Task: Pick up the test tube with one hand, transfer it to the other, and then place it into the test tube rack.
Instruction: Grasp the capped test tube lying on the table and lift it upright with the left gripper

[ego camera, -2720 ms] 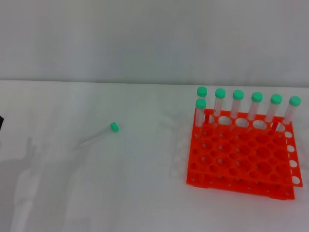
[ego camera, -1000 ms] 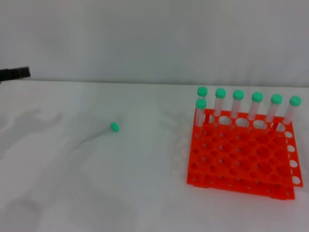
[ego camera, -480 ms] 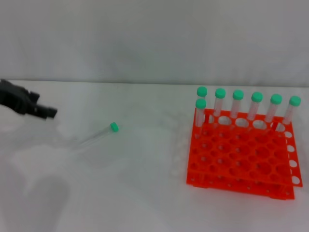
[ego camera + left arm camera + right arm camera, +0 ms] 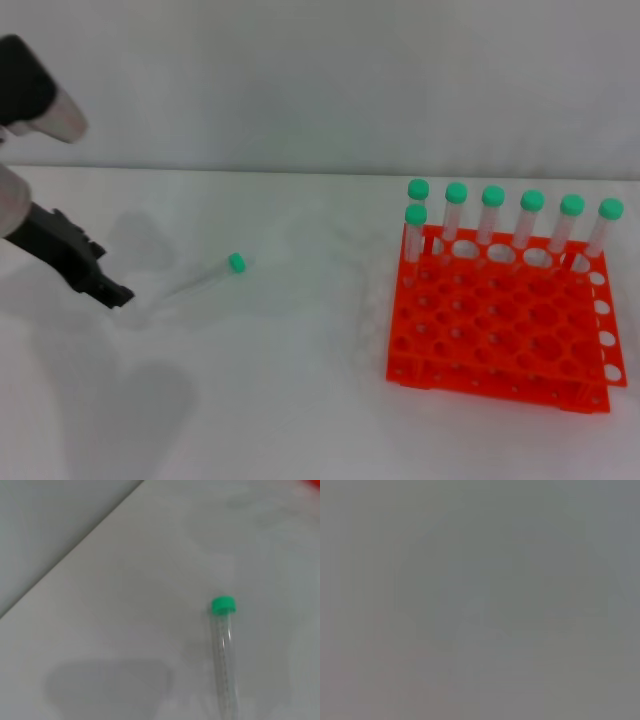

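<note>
Test tube (image 4: 205,277) lying flat on the white worktop (image 4: 290,400), green cap (image 4: 236,262) toward the rack, clear body running away toward the robot's left. In the left wrist view, same tube (image 4: 223,655) seen lengthwise, cap at the far end, nothing touching it. Well apart on the robot's right, the test tube rack (image 4: 500,325), orange-red, with seven other green-capped tubes (image 4: 492,215) standing upright along its back edge and most holes free.

Left end effector (image 4: 108,293) low over the worktop, tip just beside the tube's clear bottom end, not visibly in contact. Fingers apart or together: cannot tell from these views. Right end effector nowhere in the head view; right wrist view only a featureless grey, so nothing to report of it.

Step in hand, by judgement: approach for the first pick-up, grasp not yet made, handover and racking both ahead. Next move likely to call for straddling the tube across its body, closing gently on a slick round thing prone to roll, then lifting it clear for the other arm.
</note>
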Robot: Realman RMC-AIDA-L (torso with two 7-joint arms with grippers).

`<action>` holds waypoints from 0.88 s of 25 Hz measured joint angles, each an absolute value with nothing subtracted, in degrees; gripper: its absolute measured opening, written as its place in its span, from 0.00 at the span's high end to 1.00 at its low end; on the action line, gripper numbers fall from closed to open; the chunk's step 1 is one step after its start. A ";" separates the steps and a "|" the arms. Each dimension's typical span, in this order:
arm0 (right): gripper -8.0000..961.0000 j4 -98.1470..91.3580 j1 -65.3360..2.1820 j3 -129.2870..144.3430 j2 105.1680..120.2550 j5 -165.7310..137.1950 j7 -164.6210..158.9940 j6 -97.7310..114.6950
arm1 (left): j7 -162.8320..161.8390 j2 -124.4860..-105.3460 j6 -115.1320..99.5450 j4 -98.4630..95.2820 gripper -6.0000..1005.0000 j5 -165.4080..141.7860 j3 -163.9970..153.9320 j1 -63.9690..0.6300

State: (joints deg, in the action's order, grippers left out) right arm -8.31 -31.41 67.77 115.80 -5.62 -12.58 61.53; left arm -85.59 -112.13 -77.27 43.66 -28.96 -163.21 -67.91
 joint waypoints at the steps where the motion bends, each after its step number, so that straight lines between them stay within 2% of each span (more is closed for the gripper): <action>1: 0.12 -8.31 -31.35 67.76 115.83 -5.62 -12.58 61.53 | -85.60 -112.24 -76.28 42.64 0.18 -29.11 -163.19 -68.02; 7: 0.12 -8.19 -31.28 67.83 115.85 -5.62 -12.72 61.52 | -86.06 -111.99 -72.81 37.38 0.18 -28.80 -163.11 -67.64; 14: 0.12 -8.05 -31.33 68.03 115.92 -5.62 -12.74 61.52 | -87.07 -112.99 -70.05 36.73 0.18 -28.72 -163.02 -66.81; 22: 0.12 -7.97 -31.69 68.22 115.93 -5.67 -12.75 61.52 | -87.10 -113.02 -65.83 32.54 0.18 -25.84 -163.03 -65.12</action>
